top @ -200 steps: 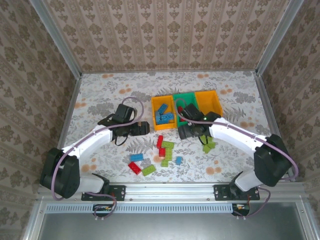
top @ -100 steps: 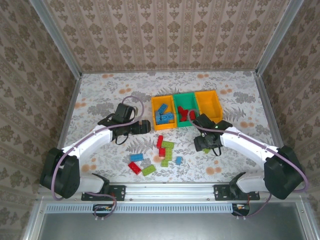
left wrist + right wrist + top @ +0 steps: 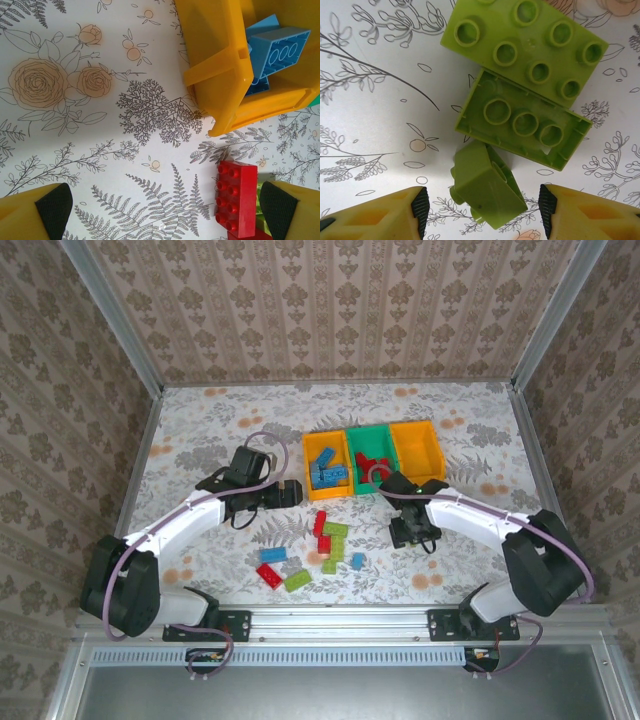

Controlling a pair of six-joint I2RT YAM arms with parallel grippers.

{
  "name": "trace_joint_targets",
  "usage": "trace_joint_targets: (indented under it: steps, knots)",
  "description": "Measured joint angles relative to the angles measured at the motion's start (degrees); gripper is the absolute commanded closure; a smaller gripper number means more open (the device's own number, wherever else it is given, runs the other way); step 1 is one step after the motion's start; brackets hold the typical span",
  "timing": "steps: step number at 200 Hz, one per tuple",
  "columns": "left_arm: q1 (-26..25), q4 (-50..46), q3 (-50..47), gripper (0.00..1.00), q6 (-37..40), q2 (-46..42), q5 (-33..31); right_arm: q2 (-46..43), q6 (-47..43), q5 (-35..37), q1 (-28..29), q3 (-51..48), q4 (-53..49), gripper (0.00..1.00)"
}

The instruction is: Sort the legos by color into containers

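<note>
My right gripper [image 3: 481, 212] has swung from the green bin [image 3: 368, 428] down to the green bricks [image 3: 525, 45] on the tabletop [image 3: 220, 420], near right. Its jaws are narrowing around a small green brick [image 3: 487, 187], not yet touching, I think. I judge it is meant for the right orange bin [image 3: 415, 448]. The left gripper [image 3: 165, 209] hovers, jaws wide, by a red brick [image 3: 237, 197].

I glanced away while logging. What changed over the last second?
The right hand left the green bin and came toward the near edge, down over three light green bricks; its fingers straddle the smallest brick, not gripping. The left hand stayed open beside the left orange bin; the loose pile did not move.
</note>
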Motion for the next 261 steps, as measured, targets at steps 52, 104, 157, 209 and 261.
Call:
trace_joint_targets:
  steps: [52,104,157,209,261]
  knots:
    - [0.0,0.0,0.0,0.00,0.0,0.3,0.0,3.6,0.0,0.0,1.5,0.0,0.3,0.51]
    - [0.0,0.0,0.0,0.00,0.0,0.9,0.0,4.3,0.9,0.0,2.4,0.6,0.7,0.67]
    - [0.0,0.0,0.0,0.00,0.0,0.9,0.0,3.0,1.3,-0.1,2.2,3.1,2.0,0.72]
    - [0.0,0.0,0.0,0.00,0.0,0.9,0.0,-2.6,1.3,-2.0,-7.6,10.0,5.9,0.74]
    - [0.0,0.0,-0.1,0.00,0.0,0.9,0.0,5.1,0.9,-3.1,-19.5,19.6,9.7,0.74]
